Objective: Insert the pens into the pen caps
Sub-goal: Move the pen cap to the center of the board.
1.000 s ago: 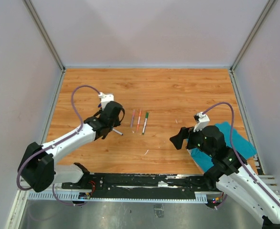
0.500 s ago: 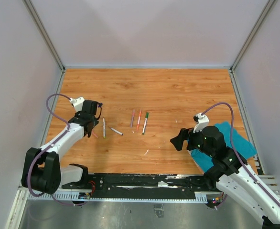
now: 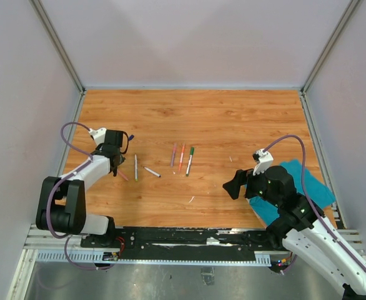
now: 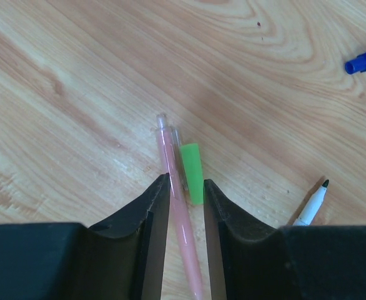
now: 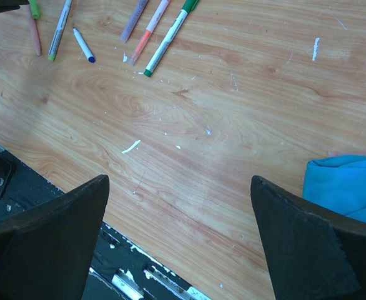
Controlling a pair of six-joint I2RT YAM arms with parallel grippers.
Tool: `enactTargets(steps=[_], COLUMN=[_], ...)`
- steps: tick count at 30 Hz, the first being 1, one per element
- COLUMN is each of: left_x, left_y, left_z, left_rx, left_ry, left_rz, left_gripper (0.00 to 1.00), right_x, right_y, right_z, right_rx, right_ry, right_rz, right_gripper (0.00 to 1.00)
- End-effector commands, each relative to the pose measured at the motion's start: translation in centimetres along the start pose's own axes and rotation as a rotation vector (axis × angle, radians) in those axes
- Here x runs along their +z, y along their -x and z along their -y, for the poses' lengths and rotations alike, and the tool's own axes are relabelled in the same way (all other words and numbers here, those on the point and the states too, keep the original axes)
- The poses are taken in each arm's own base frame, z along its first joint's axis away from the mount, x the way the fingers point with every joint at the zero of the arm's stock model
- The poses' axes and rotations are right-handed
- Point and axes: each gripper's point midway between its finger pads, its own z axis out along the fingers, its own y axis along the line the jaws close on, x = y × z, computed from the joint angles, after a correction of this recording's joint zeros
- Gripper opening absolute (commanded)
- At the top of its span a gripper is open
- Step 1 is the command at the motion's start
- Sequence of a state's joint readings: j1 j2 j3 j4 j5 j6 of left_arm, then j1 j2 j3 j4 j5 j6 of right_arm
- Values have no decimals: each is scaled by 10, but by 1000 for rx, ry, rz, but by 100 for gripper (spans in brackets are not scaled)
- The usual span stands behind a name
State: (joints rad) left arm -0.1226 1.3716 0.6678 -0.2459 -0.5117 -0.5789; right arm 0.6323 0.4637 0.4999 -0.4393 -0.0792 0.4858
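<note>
My left gripper [image 3: 115, 164] is low over the table at the far left. In the left wrist view [image 4: 185, 181] its jaws stand narrowly apart astride a pink pen [image 4: 178, 206] lying flat, without pinching it. A green cap [image 4: 193, 172] lies against that pen. A blue cap [image 4: 365, 61] lies farther off, and a white pen with a dark tip [image 4: 311, 205] lies to the right. A grey pen [image 3: 135, 167], a short white pen [image 3: 151, 171], and purple [image 3: 173, 154], orange [image 3: 181, 157] and green [image 3: 189, 160] pens lie mid-table. My right gripper [image 5: 180, 180] is wide open and empty.
A teal cloth [image 3: 308, 187] lies at the right edge beside my right arm and shows in the right wrist view [image 5: 345, 184]. White scuffs mark the wood. The black base rail [image 3: 183, 237] runs along the near edge. Grey walls close in three sides.
My left arm has swung left from over the grey pen to the far-left pink pen, uncovering the grey and pink pens. The right arm has not moved.
</note>
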Motion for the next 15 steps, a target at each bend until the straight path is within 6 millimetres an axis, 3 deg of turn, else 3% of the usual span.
enactTargets(steps=[1, 15], left_x=[6, 18], left_y=[21, 18], left_z=[8, 12], left_rx=[-26, -8], left_ry=[-25, -22], left_rz=[50, 31], left_gripper=[32, 30], right_x=[-4, -5], right_y=[5, 3], right_z=[0, 1], right_rx=[-13, -7], right_ry=[-1, 0], right_rz=[16, 10], right_gripper=[94, 94])
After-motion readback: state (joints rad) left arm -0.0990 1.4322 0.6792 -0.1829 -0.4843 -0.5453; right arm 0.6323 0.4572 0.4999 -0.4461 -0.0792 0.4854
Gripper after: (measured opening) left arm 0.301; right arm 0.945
